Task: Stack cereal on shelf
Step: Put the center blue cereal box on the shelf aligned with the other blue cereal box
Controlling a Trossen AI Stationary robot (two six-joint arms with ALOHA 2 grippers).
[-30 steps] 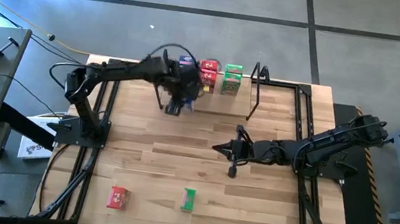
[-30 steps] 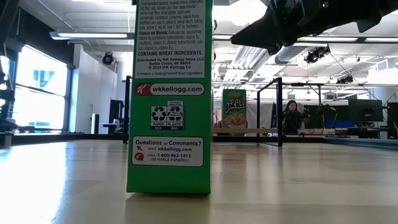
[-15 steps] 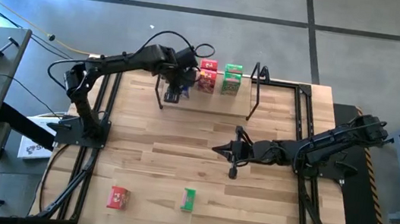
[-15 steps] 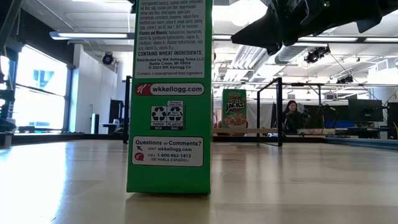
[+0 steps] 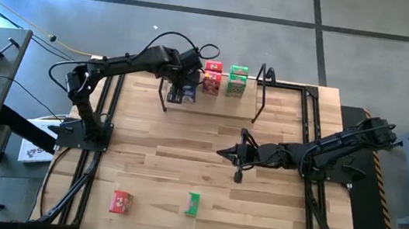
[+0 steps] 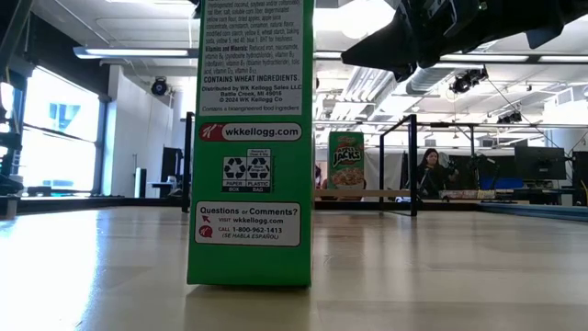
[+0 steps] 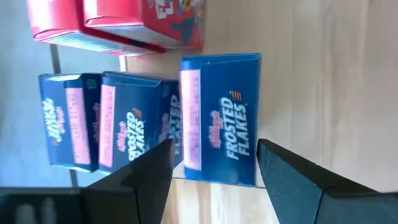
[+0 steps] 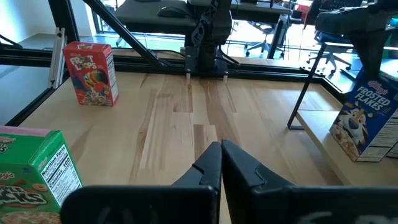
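My left gripper (image 7: 214, 162) is open over the shelf board (image 5: 213, 106) at the table's far side. Its fingers stand on either side of a blue cereal box (image 7: 221, 118), which stands upright on the board (image 5: 186, 93). A gap shows between one finger and the box's pink side. Two more blue boxes (image 7: 93, 121) stand just behind it. Red boxes (image 5: 211, 77) and green boxes (image 5: 237, 81) stand on the shelf to their right. A red box (image 5: 121, 202) and a green box (image 5: 192, 204) stand near the table's near edge. My right gripper (image 5: 239, 159) is shut and empty at mid-table.
Black wire end supports (image 5: 262, 94) stand at each end of the shelf. In the low view the near green box (image 6: 250, 138) fills the left. A person (image 6: 430, 171) sits in the room beyond. Bare tabletop (image 5: 184, 155) lies between the shelf and the near boxes.
My left gripper has carried the blue box toward the table's far edge and onto the shelf board beside the other blue boxes. It has moved only slowly there for the last half second. The right arm has not moved.
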